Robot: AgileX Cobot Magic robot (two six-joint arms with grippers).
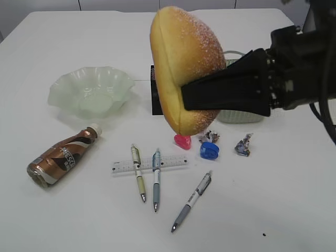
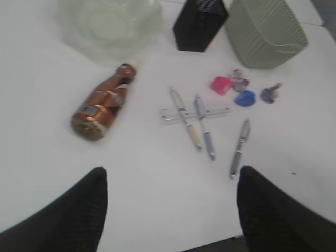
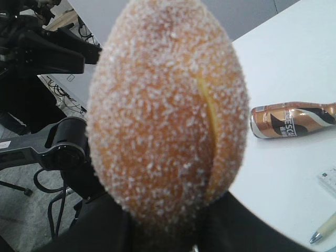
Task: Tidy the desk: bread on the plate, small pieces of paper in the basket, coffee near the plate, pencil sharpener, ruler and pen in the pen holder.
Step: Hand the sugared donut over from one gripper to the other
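Exterior view, right gripper (image 1: 181,102) pinching one bread (image 1: 184,63), left gripper (image 2: 170,210) fingers spread, three pens (image 1: 156,178), two sharpeners (image 1: 209,150), one ruler (image 1: 149,165), one coffee bottle (image 1: 63,156).

The brown and silver coffee bottle (image 1: 61,157), lying on its side at the near left of the white table (image 1: 273,199), carries white "NESCAFÉ" lettering, partly legible. Graduation marks on the clear plastic ruler (image 1: 149,164) are too small to read.
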